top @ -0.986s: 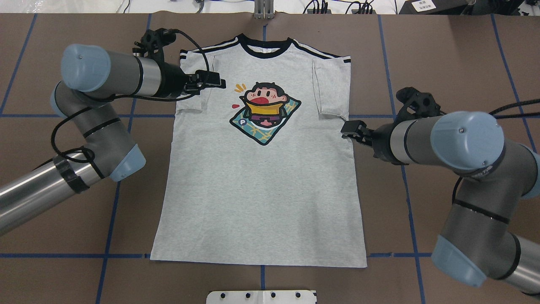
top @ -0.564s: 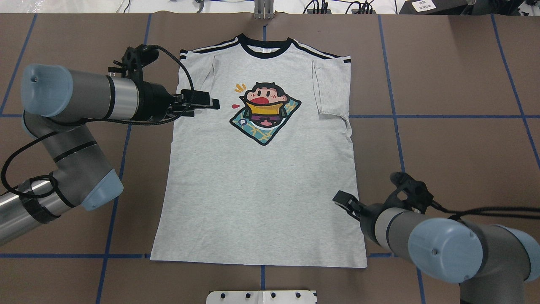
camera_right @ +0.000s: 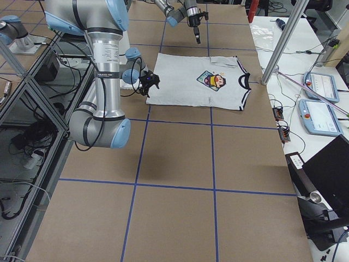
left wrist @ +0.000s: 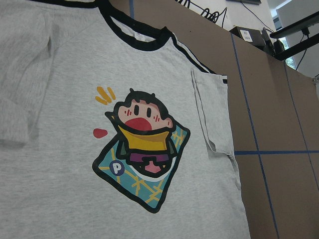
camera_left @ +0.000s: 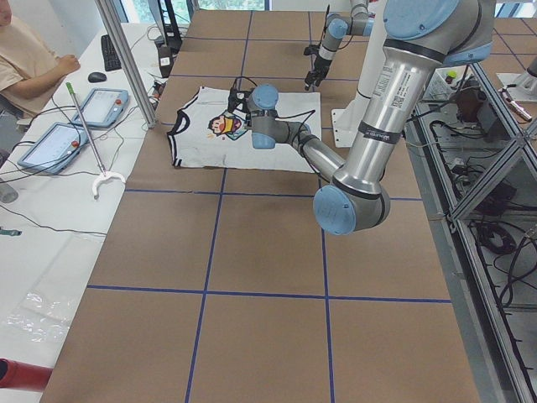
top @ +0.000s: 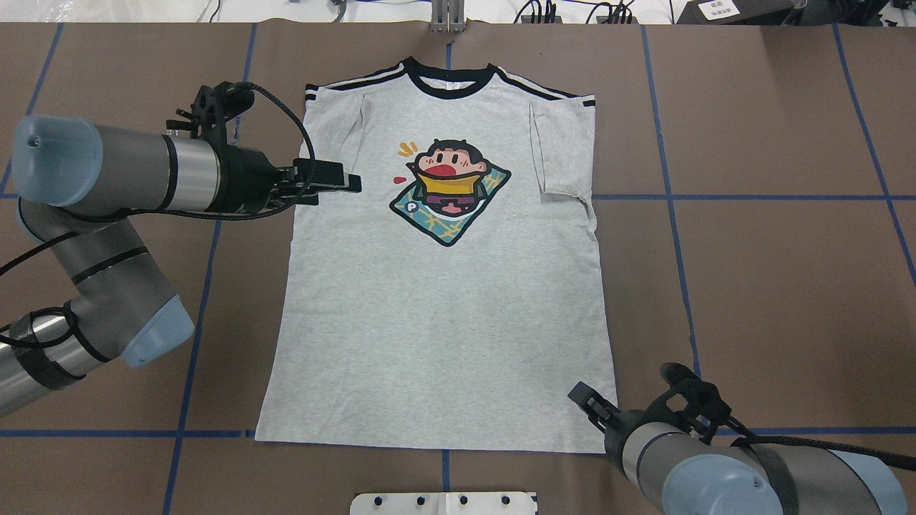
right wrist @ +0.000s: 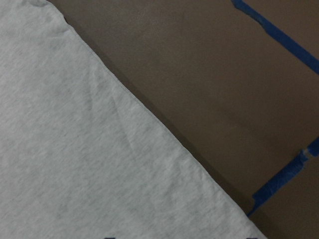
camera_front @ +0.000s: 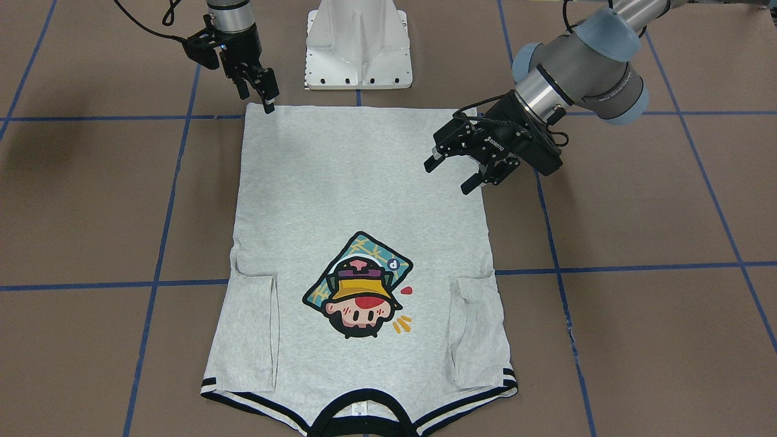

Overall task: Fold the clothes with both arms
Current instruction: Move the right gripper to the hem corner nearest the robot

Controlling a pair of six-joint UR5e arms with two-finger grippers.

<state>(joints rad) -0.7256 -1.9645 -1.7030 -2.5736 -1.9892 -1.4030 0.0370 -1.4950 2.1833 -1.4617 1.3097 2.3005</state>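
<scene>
The clothes, one grey T-shirt (top: 444, 322) with a black collar and a cartoon print (top: 449, 189), lie flat and face up with both sleeves folded inward. My left gripper (top: 349, 183) hovers open over the shirt's left side, just below the folded sleeve; the front view shows the left gripper (camera_front: 449, 177) with spread fingers and nothing between them. My right gripper (top: 583, 398) is at the shirt's bottom right hem corner; in the front view the right gripper (camera_front: 258, 98) looks open and holds nothing. The right wrist view shows only the shirt edge (right wrist: 75, 149) on bare table.
The white pedestal base (camera_front: 358, 42) stands just behind the hem. Blue tape lines (top: 673, 197) cross the brown table. A person (camera_left: 29, 63) sits at a side desk with tablets (camera_left: 101, 105) beyond a metal pole (camera_left: 126, 67).
My right arm has swung from beside the right sleeve down to the bottom right hem corner. My left gripper has drifted along the shirt's left side toward the hem, staying open.
</scene>
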